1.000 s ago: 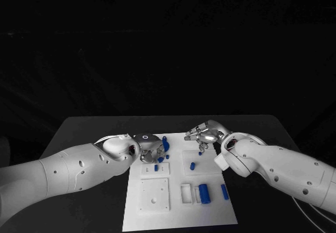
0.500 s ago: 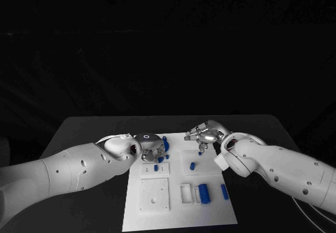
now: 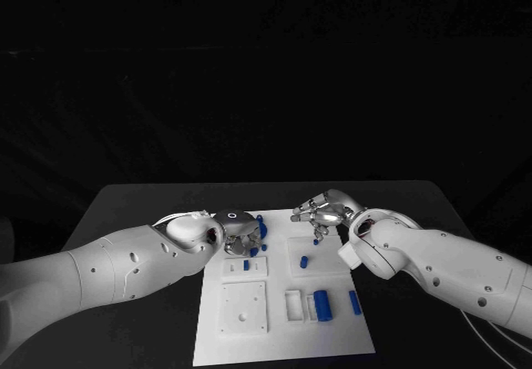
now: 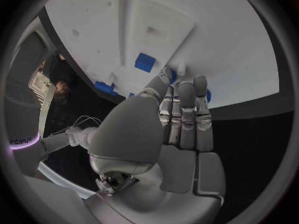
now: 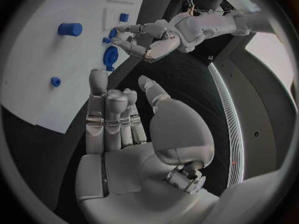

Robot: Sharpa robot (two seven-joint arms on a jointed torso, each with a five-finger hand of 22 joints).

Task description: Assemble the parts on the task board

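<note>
— Both hands, from the head camera?
— My left hand [image 3: 233, 231] and right hand [image 3: 321, 213] hover over the task board's [image 3: 283, 338] upper end, mid-frame on the worktop [image 3: 144, 204]; blue parts [image 3: 321, 305] lie lower right.
— Left wrist?
— Fingers [image 4: 187, 114] bent, thumb and fingertips close around a small blue part.
— Right wrist?
— Fingers [image 5: 112, 119] straight, together, empty.

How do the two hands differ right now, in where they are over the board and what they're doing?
The left hand is low at the task board's far left corner, fingers curled down among the blue parts there; whether it holds one I cannot tell. The right hand sits at the far right edge, with its fingers straight and together in the right wrist view, holding nothing. Both are silver, on white arms.
</note>
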